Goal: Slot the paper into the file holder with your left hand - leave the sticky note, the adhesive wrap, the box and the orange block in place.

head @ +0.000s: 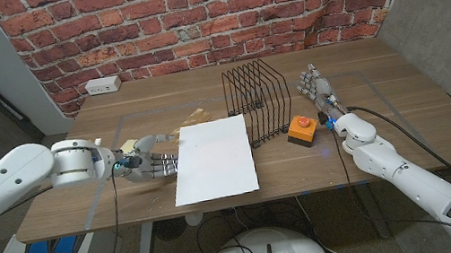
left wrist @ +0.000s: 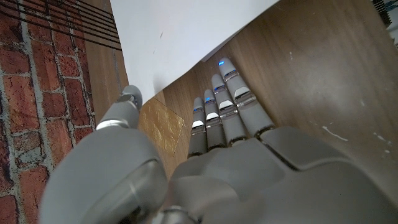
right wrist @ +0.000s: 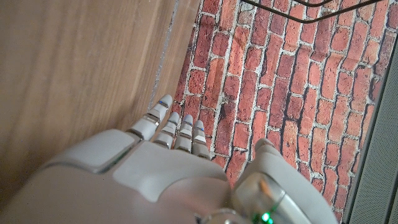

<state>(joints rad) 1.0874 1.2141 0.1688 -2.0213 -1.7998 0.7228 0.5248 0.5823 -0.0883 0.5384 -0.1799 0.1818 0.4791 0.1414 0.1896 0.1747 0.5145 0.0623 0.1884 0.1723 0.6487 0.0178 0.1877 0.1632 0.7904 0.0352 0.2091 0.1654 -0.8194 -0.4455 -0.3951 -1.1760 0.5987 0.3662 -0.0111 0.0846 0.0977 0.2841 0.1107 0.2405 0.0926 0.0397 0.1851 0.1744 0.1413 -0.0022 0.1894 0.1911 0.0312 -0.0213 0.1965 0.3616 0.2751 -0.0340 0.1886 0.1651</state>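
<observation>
My left hand (head: 148, 164) is empty, fingers spread, tips at the paper (head: 212, 158)'s left edge; sheet lies flat mid-table against the near edge, far corner touching the file holder (head: 256, 100). Risk as I see it: fingers slide over and shove it off, or into the orange block (head: 301, 129). Left wrist view shows fingertips (left wrist: 225, 67) under a lifted edge; head view doesn't. Right hand (head: 314, 88) idle, open

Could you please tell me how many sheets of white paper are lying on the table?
1: the white paper sheet lies flat on the wooden table, between the left hand and the black wire file holder. More could be stacked underneath.
</observation>
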